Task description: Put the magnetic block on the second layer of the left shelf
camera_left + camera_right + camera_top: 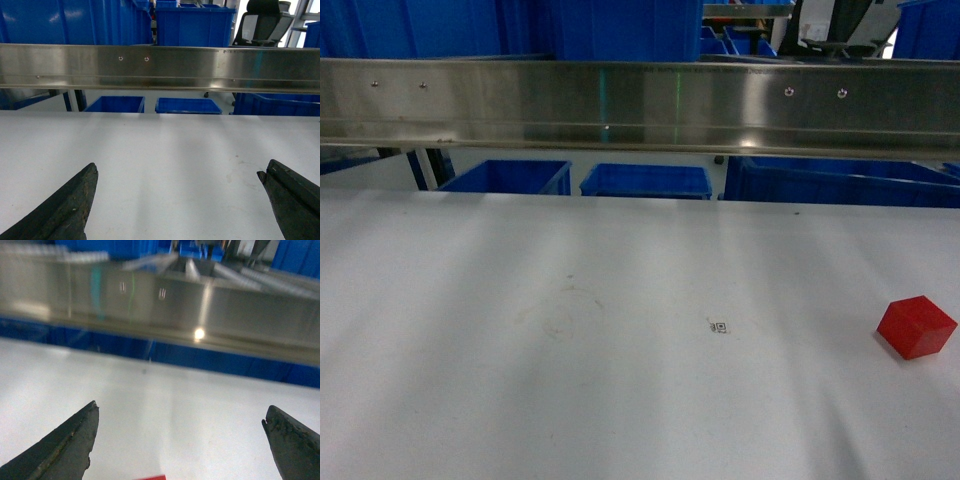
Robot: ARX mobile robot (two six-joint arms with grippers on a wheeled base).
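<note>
A: So where's the block (916, 326)?

B: On the white counter (620, 330), far right in the head view, sitting alone with one corner turned toward the camera. A red sliver (150, 477) at the bottom edge of the right wrist view is probably its top, just below the right tool (180, 440).

A: And the tools?

B: Both spread wide and holding nothing. The left tool (177, 200) hangs over bare counter, well away from the block.

A: How will it handle?

B: I'd guess stiff and light for its size: a solid cube with flat faces and sharp edges, nothing to crush. The faces look smooth, so it may be a bit slippery. Pinch two opposite flat sides, not the corners, and turn the wrist to square up with it first, since it lies skewed.

A: The shelf?

B: Only a steel rail (640, 110) and blue bins (645, 180) behind it show; I can't tell which layer is which from here.
</note>
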